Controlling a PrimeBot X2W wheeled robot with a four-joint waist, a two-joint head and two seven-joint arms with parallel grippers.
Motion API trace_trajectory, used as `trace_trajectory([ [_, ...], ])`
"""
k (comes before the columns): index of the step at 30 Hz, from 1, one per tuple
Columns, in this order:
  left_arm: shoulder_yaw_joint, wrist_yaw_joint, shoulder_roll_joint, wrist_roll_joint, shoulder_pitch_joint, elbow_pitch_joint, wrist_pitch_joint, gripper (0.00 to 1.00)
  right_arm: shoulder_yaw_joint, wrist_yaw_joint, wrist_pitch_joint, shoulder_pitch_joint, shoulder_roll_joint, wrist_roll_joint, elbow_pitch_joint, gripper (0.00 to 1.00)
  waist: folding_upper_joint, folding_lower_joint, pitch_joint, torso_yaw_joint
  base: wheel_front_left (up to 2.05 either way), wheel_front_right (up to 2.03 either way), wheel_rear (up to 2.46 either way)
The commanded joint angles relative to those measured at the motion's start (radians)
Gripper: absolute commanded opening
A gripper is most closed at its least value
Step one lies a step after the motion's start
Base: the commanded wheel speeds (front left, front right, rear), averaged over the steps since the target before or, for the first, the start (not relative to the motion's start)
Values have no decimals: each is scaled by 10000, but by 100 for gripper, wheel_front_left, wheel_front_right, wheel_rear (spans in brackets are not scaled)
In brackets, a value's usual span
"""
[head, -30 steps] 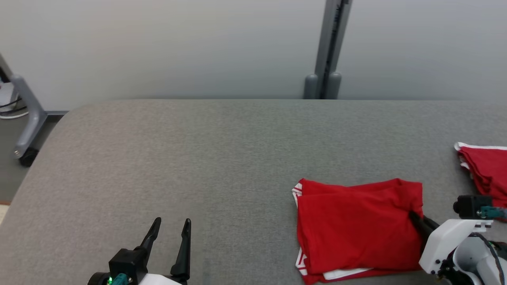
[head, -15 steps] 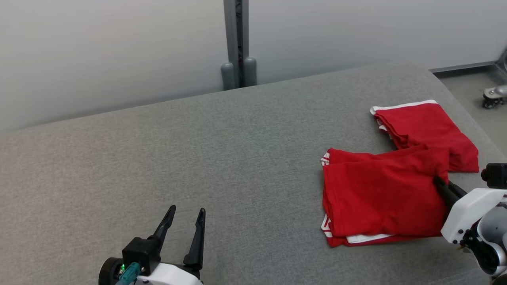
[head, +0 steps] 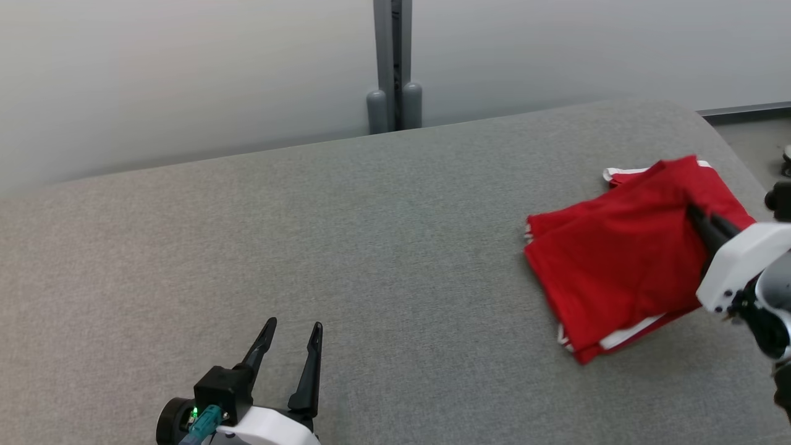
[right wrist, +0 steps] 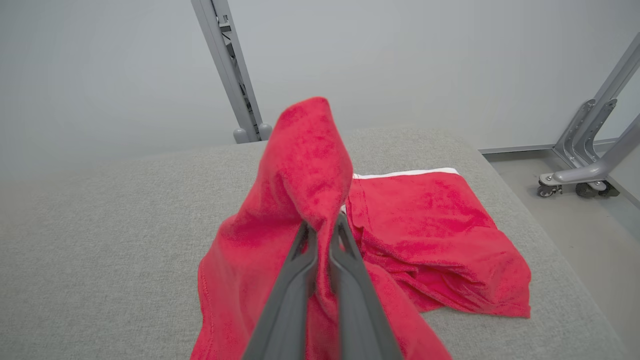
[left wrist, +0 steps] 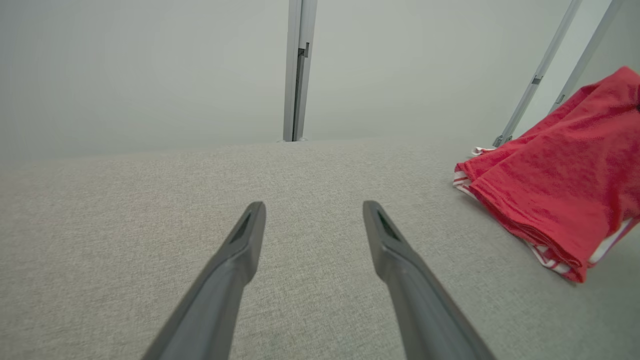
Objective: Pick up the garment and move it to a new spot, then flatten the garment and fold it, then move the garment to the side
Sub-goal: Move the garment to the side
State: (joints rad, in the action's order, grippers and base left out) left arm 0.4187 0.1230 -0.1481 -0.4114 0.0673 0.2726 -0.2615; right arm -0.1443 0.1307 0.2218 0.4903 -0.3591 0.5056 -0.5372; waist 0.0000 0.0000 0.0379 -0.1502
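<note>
The garment (head: 618, 266), red with white trim and folded, hangs tilted at the right end of the grey table (head: 371, 247). My right gripper (head: 693, 211) is shut on its right edge, and that edge is raised while the left side trails near the cloth surface. In the right wrist view the gripper (right wrist: 322, 231) pinches a bunched peak of the red garment (right wrist: 305, 160). Near the front edge at the lower left, my left gripper (head: 290, 337) stands open with nothing in it. Its view shows the gripper (left wrist: 314, 210) low over bare table, with the garment (left wrist: 565, 190) off to the right.
A second folded red garment (right wrist: 430, 225) lies flat under and beyond the held one, near the table's rounded right end; its white trim (head: 618, 175) peeks out. A grey post (head: 393, 62) stands behind the table. Wheeled frame legs (right wrist: 580, 175) stand on the floor at right.
The head camera has swung right. My right gripper has lifted the garment's edge and carried it farther right and back, so it now overlaps the second red garment. The left gripper stays open.
</note>
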Motion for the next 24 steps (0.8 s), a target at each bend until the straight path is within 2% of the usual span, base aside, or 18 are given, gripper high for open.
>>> trace_trajectory([
  [1,-54,-51,-15,91,55,23,-44,100,63,2,45,241,-93,-65,-76,0,0,0,47,120,0,0,0],
  [11,-166,-175,82,266,291,51,-44,100,399,2,324,1704,-643,-775,-1057,0,0,0,436,599,0,0,0],
  [24,-138,-282,-38,504,541,12,-43,100,869,1,479,2580,-2437,-1789,-2149,0,0,0,1213,1029,0,0,0],
])
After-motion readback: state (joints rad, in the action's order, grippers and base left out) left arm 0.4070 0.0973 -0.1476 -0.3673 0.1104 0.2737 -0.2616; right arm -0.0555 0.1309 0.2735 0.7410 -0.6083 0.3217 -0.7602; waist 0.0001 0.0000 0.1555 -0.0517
